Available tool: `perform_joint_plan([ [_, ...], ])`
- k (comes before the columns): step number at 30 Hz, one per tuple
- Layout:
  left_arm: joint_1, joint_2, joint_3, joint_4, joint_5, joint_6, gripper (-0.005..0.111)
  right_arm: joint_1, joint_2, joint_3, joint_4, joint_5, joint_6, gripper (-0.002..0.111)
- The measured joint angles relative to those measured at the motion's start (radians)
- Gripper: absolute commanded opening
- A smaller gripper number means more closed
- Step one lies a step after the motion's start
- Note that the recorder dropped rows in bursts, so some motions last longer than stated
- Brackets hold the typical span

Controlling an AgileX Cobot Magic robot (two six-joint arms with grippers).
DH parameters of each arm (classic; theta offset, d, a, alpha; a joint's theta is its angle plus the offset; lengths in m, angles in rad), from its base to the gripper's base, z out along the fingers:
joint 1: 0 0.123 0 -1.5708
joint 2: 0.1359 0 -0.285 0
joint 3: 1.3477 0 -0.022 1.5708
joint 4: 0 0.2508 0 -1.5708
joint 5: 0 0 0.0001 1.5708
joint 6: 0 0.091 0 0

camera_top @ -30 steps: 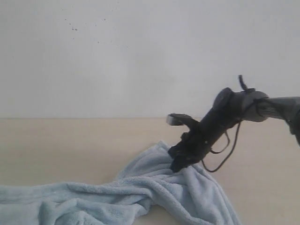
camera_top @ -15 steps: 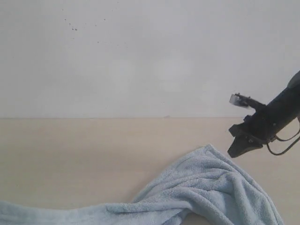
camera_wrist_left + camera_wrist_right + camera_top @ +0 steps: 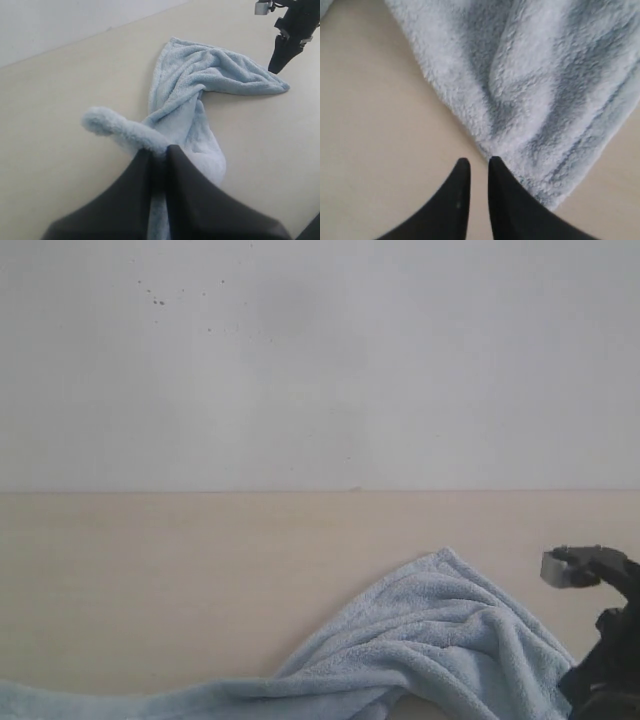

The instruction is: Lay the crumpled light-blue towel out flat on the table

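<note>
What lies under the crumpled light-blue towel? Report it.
The fluffy light-blue terry-cloth towel lies bunched directly on the plain beige matte table; bare tabletop shows all around it. Anything beneath its folds is covered. The left gripper pinches one end.

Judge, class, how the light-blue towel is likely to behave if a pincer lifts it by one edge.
The towel would probably flop and sag: it already lies in soft folds. It looks thick and fluffy, so likely light and grippy rather than slippery. The left pincer holds a bunched edge, so the rest would likely drag along the table.
</note>
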State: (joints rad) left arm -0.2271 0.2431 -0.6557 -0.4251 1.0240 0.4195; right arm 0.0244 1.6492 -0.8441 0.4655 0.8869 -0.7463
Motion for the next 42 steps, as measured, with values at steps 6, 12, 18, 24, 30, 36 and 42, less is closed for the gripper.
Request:
perform_joint_plan([
  [6,-0.002,0.0,0.0,0.0,0.02,0.0,0.009,0.103,-0.045,0.134,-0.11,-0.156,0.06,0.035],
  [12,-0.002,0.0,0.0,0.0,0.02,0.0,0.009,0.124,-0.047,0.155,-0.282,-0.236,0.204,0.035],
  [18,-0.002,0.0,0.0,0.0,0.02,0.0,0.009,0.125,-0.047,0.155,-0.332,-0.258,0.252,0.035],
  [24,-0.002,0.0,0.0,0.0,0.022,0.0,0.009,0.125,-0.023,0.155,-0.336,-0.271,0.262,0.035],
  [30,-0.002,0.0,0.0,0.0,0.022,0.0,0.009,0.125,0.035,0.155,-0.336,-0.271,0.262,0.035],
  [36,-0.002,0.0,0.0,0.0,0.022,0.0,0.009,0.125,0.067,0.145,-0.352,-0.27,0.276,0.007],
  [42,-0.002,0.0,0.0,0.0,0.069,0.029,0.009,0.125,0.068,0.145,-0.365,-0.28,0.323,0.0],
])
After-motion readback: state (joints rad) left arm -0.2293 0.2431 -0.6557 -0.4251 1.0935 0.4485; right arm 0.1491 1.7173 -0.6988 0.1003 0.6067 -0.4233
